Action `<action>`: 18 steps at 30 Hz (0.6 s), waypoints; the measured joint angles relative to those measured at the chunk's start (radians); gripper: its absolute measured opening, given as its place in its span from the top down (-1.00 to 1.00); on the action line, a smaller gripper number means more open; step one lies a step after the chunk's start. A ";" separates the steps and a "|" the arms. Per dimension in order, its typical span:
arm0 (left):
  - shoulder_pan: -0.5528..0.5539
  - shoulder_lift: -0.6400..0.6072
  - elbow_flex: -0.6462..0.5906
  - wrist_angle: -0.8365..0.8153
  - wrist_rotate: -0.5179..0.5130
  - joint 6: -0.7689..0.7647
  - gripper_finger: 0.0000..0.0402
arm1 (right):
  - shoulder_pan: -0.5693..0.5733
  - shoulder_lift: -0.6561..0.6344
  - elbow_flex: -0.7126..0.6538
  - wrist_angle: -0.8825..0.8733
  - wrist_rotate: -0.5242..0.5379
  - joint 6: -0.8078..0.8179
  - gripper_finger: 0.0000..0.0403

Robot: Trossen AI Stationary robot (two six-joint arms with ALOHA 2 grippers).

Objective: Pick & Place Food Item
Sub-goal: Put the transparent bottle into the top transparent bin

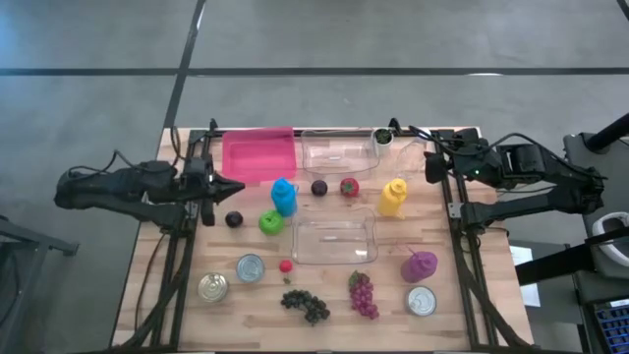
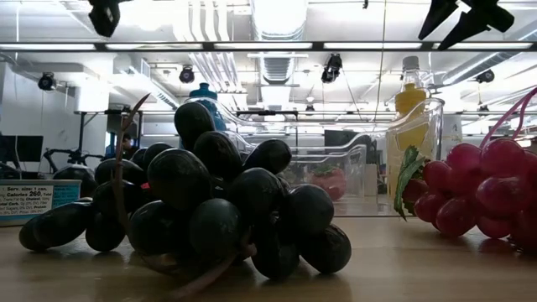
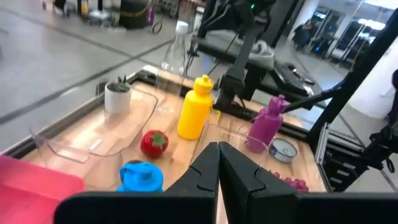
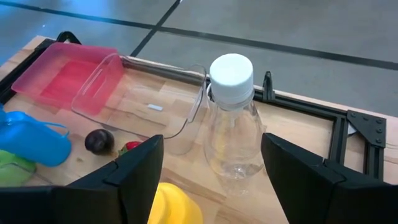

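Note:
My left gripper (image 1: 234, 187) is shut and hovers over the table's left side, near the dark plum (image 1: 234, 219) and the blue bottle (image 1: 284, 197); it touches nothing. My right gripper (image 4: 211, 144) is open at the far right, and a clear white-capped bottle (image 4: 231, 118) stands upright just ahead between its fingers, untouched. Food lies on the wood: a strawberry (image 1: 349, 186), a second plum (image 1: 319, 188), a green apple (image 1: 270, 222), a small red fruit (image 1: 286, 265), dark grapes (image 1: 305, 306) and red grapes (image 1: 363, 295).
A pink tray (image 1: 258, 154) and a clear bin (image 1: 339, 152) sit along the far edge, with a second clear bin (image 1: 334, 241) mid-table. A yellow bottle (image 1: 393, 197), a purple bottle (image 1: 419, 265), a small pot (image 1: 382, 137) and three cans (image 1: 251, 267) stand around them.

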 joint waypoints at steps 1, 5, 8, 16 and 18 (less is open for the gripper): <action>0.000 0.017 0.013 -0.003 0.000 -0.002 0.93 | 0.000 0.000 0.000 0.000 -0.009 -0.002 -0.35; 0.000 0.064 0.046 -0.005 0.000 -0.003 0.93 | 0.000 0.004 -0.004 0.000 -0.016 -0.004 -0.35; 0.000 0.078 0.056 -0.003 0.000 -0.003 0.93 | 0.000 0.002 -0.009 0.000 -0.014 -0.056 -0.33; 0.000 0.078 0.057 -0.003 0.000 -0.003 0.93 | 0.000 -0.023 -0.109 0.003 0.053 -0.190 -0.26; 0.000 0.078 0.058 -0.003 0.000 -0.003 0.93 | 0.000 -0.028 -0.152 0.003 0.067 -0.172 -0.24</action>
